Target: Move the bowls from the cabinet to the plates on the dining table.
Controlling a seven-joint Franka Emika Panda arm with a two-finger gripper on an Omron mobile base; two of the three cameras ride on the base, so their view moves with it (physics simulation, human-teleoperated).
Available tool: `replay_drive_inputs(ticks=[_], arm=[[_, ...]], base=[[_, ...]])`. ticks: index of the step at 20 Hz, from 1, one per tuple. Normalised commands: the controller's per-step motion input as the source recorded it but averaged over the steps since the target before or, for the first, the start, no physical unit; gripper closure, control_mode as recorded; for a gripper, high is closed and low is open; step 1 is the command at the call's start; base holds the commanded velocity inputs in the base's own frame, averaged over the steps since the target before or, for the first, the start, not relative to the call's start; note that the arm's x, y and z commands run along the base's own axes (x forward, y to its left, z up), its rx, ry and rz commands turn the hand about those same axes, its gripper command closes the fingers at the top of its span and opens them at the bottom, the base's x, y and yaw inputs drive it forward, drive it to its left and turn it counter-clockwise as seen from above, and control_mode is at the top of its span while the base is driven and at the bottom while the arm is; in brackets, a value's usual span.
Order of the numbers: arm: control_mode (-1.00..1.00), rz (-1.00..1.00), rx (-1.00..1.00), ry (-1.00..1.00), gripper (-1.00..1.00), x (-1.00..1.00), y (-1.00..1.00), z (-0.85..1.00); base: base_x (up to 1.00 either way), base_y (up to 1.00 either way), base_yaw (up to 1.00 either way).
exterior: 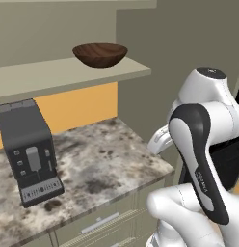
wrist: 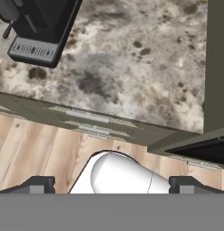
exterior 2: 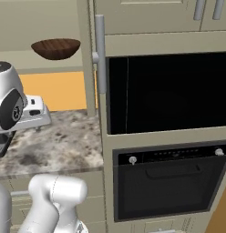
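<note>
Brown bowl (exterior: 100,54) sits upright on the open cabinet shelf (exterior: 68,72), above the stone counter (exterior: 107,159), near the shelf's front edge toward its right end. Same bowl at upper left in the right base view (exterior 2: 56,48). No white-and-blue bowl, plates or dining table in frame.

End effector (wrist: 112,185) is spread wide and holds nothing; its two dark tips stand far apart at the bottom of the hand view, pointing down at the counter front and wood floor, well below and apart from the bowl.

Coffee machine (exterior: 30,152) stands on the counter left of the bowl's spot; ovens (exterior 2: 167,136) to the right.

Handling guess: wood-grain bowl looks rigid, light, not fragile, wall fairly thin, outside curved and smooth so likely slippery. Best hold looks like a rim pinch, one finger inside and one outside, at the near edge. Shallow shape means little wall to grab, so go deep on the rim and keep it level when lifting off the shelf.
</note>
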Motion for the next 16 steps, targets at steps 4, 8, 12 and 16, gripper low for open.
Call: replay_drive_inputs(ticks=[4,8,12,16], arm=[[-1.00,0.00,0.00,0.00,-1.00,0.01,0.07,0.00],[-1.00,0.00,0.00,0.00,-1.00,0.06,0.08,0.00],[-1.00,0.00,0.00,0.00,-1.00,0.12,0.14,0.00],[-1.00,0.00,0.00,-0.05,-1.00,0.03,0.37,0.07]], base=[[0.00,0.00,0.00],[0.00,0.00,0.00],[0.00,0.00,0.00],[0.00,0.00,0.00]])
